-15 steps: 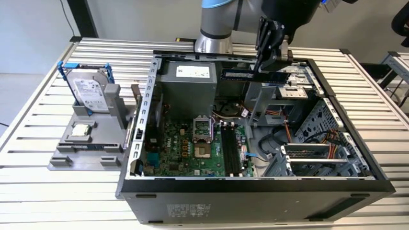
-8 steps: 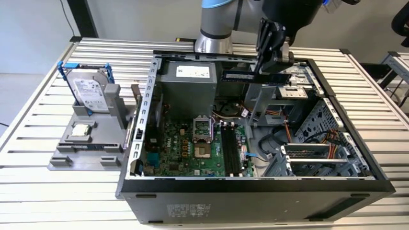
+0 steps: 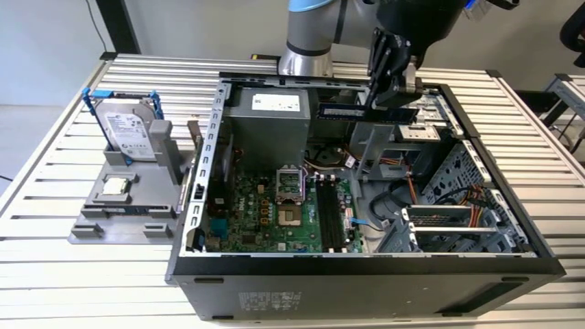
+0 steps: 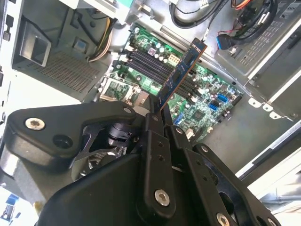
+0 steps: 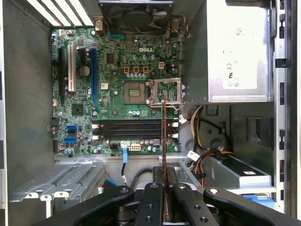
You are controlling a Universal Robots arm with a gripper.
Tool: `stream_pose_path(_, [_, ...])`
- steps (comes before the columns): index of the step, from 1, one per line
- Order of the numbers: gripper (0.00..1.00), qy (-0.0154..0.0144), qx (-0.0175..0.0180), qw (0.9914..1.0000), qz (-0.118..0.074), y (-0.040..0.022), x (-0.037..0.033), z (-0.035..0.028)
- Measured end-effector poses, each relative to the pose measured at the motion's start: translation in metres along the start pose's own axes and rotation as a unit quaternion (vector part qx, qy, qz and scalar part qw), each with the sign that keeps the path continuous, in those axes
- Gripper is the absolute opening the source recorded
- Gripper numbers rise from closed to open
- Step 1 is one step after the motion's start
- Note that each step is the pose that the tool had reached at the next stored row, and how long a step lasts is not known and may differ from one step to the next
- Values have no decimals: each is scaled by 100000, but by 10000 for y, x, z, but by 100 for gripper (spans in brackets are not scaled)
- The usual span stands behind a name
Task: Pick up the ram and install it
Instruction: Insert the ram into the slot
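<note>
Here, the hand [image 3: 395,103] is clamped near the middle of the ram [image 3: 352,112], its fingers pressed against both faces of the strip. The ram juts toward nine and three o'clock in the exterior view and hangs in the air at about twelve o'clock of the open computer case [image 3: 215,137], touching nothing but the hand. Below it, toward six o'clock, the black memory slots [image 3: 329,216] lie on the green motherboard [image 3: 265,212], well apart from the strip. Their long axis runs from twelve to six o'clock, so the ram now sits crosswise to them. The first wrist view confirms this: the ram [image 5: 164,136] appears edge-on and crosses the slots [image 5: 131,128] at a right angle, beside the processor socket [image 5: 134,92]. Seating it well would likely call for the strip to be brought parallel to one slot, its contact edge level, the notch matched to the slot's key, and pressure applied straight down and evenly, since a tilted entry could jam or bend the board. At nine o'clock, outside the case, a hard drive [image 3: 128,130] in its blue frame stands on the desk [image 3: 55,164].
</note>
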State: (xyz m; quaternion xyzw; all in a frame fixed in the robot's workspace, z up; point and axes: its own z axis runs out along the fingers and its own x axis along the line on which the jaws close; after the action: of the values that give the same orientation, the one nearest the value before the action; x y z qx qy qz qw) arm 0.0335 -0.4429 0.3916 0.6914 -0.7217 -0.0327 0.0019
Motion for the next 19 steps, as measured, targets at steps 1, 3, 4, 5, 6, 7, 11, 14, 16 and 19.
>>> stream_pose_path(1, [0,0,-2,100000,-1,0,0,0])
stream_pose_path(3, [0,2,-2,100000,1,0,2,0])
stream_pose_path(4, [0,2,-2,100000,36,0,2,0])
stream_pose_path(5, [0,-1,3,100000,162,0,2,-1])
stream_pose_path(6, [0,-18,17,99999,408,0,2,0])
stream_pose_path(7, [0,-38,32,99997,817,0,2,0])
stream_pose_path(11, [0,-184,159,99929,3752,0,2,-1])
stream_pose_path(14, [0,-315,267,99798,6338,0,2,0])
stream_pose_path(16, [0,-397,336,99683,7943,0,2,0])
stream_pose_path(19, [0,-498,429,99485,10115,0,2,0])
